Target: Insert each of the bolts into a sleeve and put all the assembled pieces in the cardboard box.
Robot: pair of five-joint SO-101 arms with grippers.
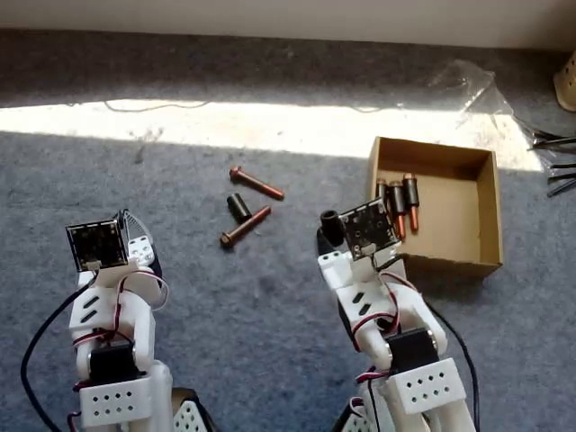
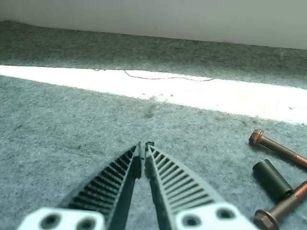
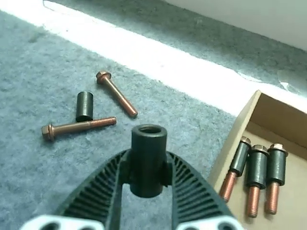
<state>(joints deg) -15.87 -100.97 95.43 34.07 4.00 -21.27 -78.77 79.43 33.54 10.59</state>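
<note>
My right gripper (image 3: 147, 163) pinches short black metal sleeve (image 3: 148, 141). Nearest long copper bolt (image 1: 246, 226) lies left of it, slanting. My left gripper (image 2: 144, 151) pressed together, empty.

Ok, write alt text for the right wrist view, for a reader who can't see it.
The right gripper is shut on a dark sleeve, its open end toward the camera, above grey carpet. Beyond it lie two copper bolts and another loose sleeve; nearby, a cardboard box holds three bolts already in sleeves.
</note>
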